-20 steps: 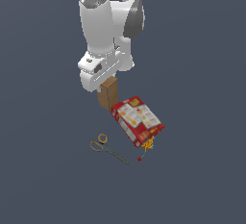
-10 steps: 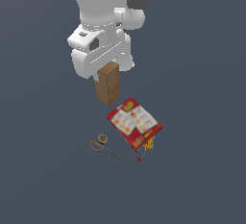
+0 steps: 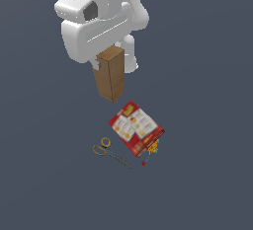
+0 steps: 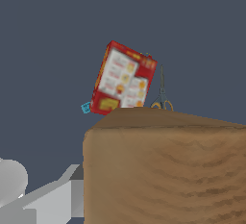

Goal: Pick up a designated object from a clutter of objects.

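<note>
The designated object, a plain brown wooden block, hangs in the air, clear of the floor, with my gripper shut on its upper end. Only a small light part of one finger shows beside the block under the white hand. In the wrist view the block fills the near half of the picture, and a grey finger lies against its side. The rest of the clutter lies on the floor below and apart from it.
A red printed cracker box lies flat on the dark floor. Yellow-handled scissors lie toward the exterior view's left of it. Small orange bits and a red bit sit at its corner. A blue bit lies by the box.
The arm has risen with the brown block held in the gripper, moving it up and away from the red box. The box has shifted a little and the scissors have stayed put.
</note>
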Tool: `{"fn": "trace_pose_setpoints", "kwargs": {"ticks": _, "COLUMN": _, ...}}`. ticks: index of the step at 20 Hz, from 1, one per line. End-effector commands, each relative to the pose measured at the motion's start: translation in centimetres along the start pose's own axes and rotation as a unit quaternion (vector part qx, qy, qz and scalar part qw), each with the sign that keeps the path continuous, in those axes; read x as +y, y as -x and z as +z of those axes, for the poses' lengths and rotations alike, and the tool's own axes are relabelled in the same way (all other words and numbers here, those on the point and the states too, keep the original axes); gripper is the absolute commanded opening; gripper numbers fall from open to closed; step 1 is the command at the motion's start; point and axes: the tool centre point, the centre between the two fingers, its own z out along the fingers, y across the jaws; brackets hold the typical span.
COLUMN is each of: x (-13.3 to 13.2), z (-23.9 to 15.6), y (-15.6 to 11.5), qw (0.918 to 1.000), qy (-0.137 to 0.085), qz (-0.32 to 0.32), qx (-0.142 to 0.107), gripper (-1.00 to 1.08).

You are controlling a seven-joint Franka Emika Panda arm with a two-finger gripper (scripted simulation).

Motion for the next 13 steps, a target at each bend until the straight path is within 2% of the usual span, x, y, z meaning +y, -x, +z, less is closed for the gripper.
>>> {"fn": "trace_pose_setpoints", "kwargs": {"ticks": 1, "x": 0.4, "z": -1.7, "y": -0.4, "qw": 1.0, "qy": 0.003, "qz": 0.0, "qx": 0.002, "gripper": -1.0}}
{"fn": "trace_pose_setpoints", "kwargs": {"ticks": 13, "x": 1.1, "z": -4.0, "y": -1.2, "qw": 1.0, "qy": 0.003, "qz": 0.0, "qx": 0.002, "gripper": -1.0}}
